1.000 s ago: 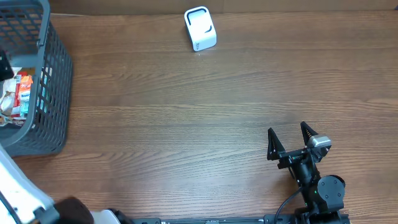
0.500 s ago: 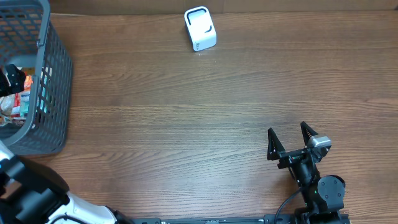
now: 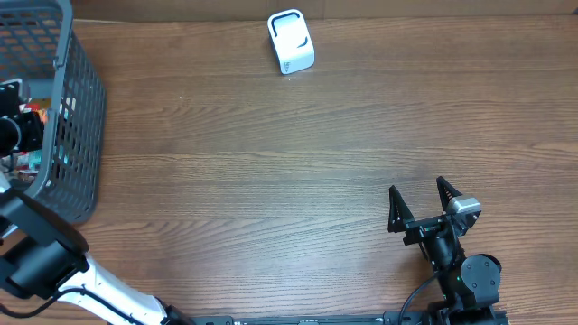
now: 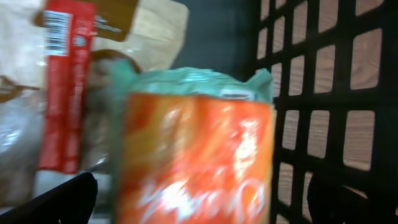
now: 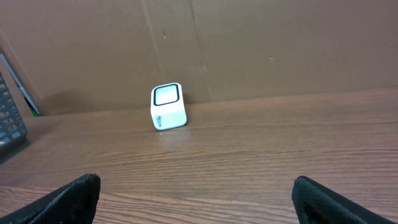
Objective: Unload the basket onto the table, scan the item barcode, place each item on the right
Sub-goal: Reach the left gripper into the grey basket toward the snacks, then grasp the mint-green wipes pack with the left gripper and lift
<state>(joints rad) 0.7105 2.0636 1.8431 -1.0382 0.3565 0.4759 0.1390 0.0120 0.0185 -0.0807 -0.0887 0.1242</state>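
Wood-grain table [image 3: 271, 181] fills the overhead view, with a brown board wall behind it in the right wrist view. A white scanner [image 3: 291, 41] is set at 12 o'clock, near the far edge, well apart from both arms. A grey basket [image 3: 81, 117] is placed at 9 to 10 o'clock, and packets are seen inside it.

The left gripper [image 3: 13, 131] is lowered into the basket. In its wrist view the jaws are spread wide, one finger at 7 o'clock and one at 5 o'clock, and nothing is gripped. An orange packet [image 4: 196, 162] with a green top edge is seen between them, blurred and close to the lens; contact cannot be told. A red packet [image 4: 65, 87] lies just beside it at 10 o'clock, with a barcode [image 4: 56, 31] printed at its upper end. The basket's grid wall [image 4: 323, 93] is seen at 3 o'clock.

The right gripper [image 3: 417, 188] is parked at 5 o'clock over bare table, jaws fully apart and empty, and is pointed toward the scanner [image 5: 168, 107].
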